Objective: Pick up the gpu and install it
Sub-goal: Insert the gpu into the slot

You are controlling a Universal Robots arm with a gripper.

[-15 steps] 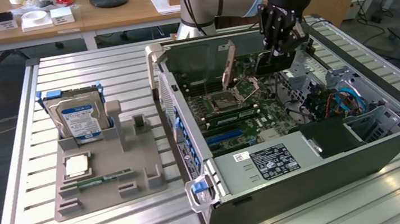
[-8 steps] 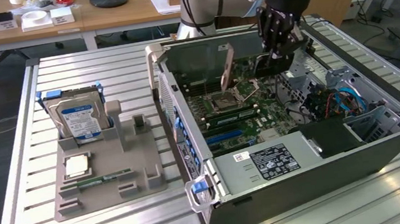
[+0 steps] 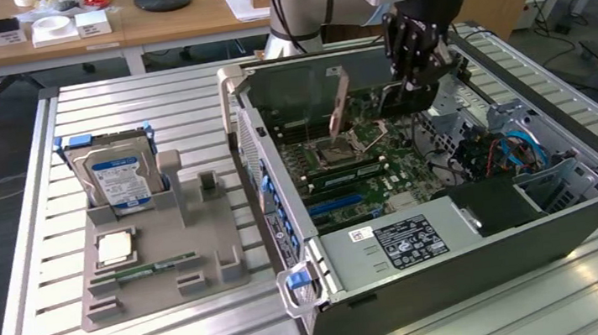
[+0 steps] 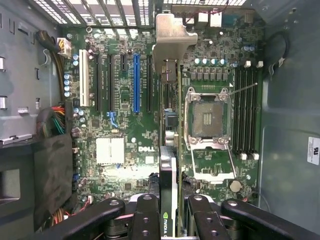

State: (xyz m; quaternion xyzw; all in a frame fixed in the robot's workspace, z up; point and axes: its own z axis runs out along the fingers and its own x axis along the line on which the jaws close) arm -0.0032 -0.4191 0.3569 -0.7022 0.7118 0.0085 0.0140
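My gripper [image 3: 416,78] is shut on the gpu [image 3: 402,102], a dark card that hangs inside the open computer case [image 3: 454,238] above the motherboard [image 3: 362,169]. In the wrist view the gpu [image 4: 170,165] appears edge-on, a thin green board with a black cooler side, clamped between the black fingers [image 4: 145,217] of my gripper [image 4: 171,222]. Its silver bracket [image 4: 172,40] points toward the case's rear wall. The card hovers between the blue slot [image 4: 136,82] and the bare CPU socket [image 4: 207,120], clear of the board.
A grey parts tray [image 3: 209,266] lies on the slatted table at the exterior view's left. It holds an upright hard drive [image 3: 117,178], a silver chip [image 3: 116,247] and a memory stick [image 3: 152,269]. Cables [image 3: 512,152] and a power supply [image 3: 409,239] crowd the case.
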